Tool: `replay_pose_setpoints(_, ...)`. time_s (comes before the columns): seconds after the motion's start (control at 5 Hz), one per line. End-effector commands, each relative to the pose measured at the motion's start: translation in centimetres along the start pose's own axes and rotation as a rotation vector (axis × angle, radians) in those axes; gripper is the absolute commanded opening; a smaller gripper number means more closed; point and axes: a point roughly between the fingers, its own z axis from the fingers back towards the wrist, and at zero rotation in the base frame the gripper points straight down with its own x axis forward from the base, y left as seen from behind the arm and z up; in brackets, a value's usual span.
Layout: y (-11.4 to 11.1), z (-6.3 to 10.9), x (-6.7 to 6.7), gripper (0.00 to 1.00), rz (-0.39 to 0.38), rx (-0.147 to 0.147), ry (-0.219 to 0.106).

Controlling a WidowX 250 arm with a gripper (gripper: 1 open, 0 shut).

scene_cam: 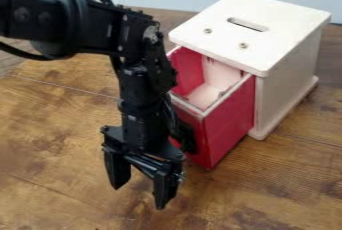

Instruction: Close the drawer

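The red drawer (230, 122) stood pulled out of the cream-white wooden box (267, 49), its pale inside showing, and it lay at about four o'clock from the picture's centre, with the box beyond it toward one o'clock. The black gripper (143, 178) hung just beside the drawer's front, toward seven o'clock, over the brown wooden table (60, 144). Its fingers were spread apart and pointed down, with nothing between them — released, in short. The arm (143, 84) hid most of the drawer's front, so whether it touched there could not be told, and the handle could not be made out.

The step in hand, as judged, was to set the arm against the front and push. Good work called for contact near the middle of the front, low enough to bear on the plate rather than on the thin upper rim, and then a slow, level push toward two o'clock, in line with the drawer's sides. A push off to one side could have twisted the drawer and jammed it — or slid the whole box over the table. The open fingers needed watching too, since a tip could have snagged on the handle. Steady pressure until the front sat home seemed the safest way.
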Motion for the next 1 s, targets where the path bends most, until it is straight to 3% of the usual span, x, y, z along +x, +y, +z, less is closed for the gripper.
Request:
replay_pose_setpoints(0.0,-0.7,5.0,3.9,1.0,-0.079,0.002,-0.208)
replay_pose_setpoints(0.2,-1.4,5.0,5.2,1.0,-0.096,0.002,-0.24)
replay_pose_setpoints(0.4,-1.3,3.5,6.4,1.0,-0.069,0.001,-0.247)
replay_pose_setpoints(0.6,-1.1,3.8,7.6,1.0,-0.038,0.006,-0.279)
replay_pose_setpoints(0.8,-0.9,3.6,7.6,1.0,0.006,0.008,-0.283)
